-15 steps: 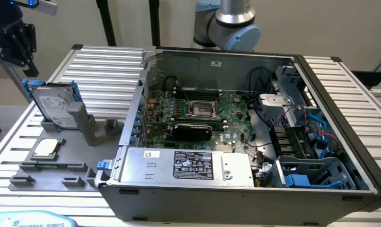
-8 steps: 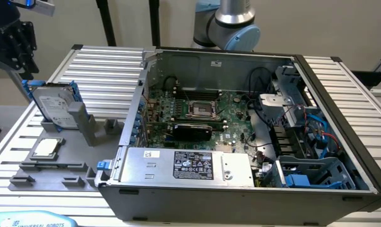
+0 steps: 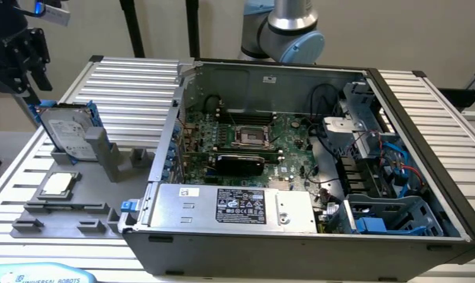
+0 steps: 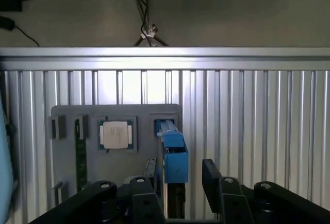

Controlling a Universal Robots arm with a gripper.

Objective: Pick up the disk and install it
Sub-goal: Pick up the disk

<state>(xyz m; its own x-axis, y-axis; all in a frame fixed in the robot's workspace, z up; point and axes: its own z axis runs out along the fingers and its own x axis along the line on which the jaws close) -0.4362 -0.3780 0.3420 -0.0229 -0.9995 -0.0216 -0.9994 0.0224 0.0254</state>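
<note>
Exterior view: the pincer (image 3: 21, 75) hangs above the desk (image 3: 131, 82) at the exterior view's left, over the disk (image 3: 67, 131) and clear of it. The disk stands on edge, upright, in a slot of the grey fixture plate (image 3: 92, 221), label facing out, blue carrier frame along its edges. It is not installed. On the same plate, nearer the camera, lies the small square CPU chip (image 3: 56, 184), flat in its own recess and apart from the disk. To the exterior view's right of the plate sits the open computer case (image 3: 300, 250), motherboard (image 3: 257, 132) exposed, silver box with black label (image 3: 237, 206) along its near wall, blue drive cage (image 3: 391, 215) in its near corner at the exterior view's right. Wrist view: the pincer's two black fingers (image 4: 210, 172) stand apart, looking down on the disk's blue edge, which lines up between them; a gap shows on each side. Nothing is gripped and no contact with the disk is visible.
</note>
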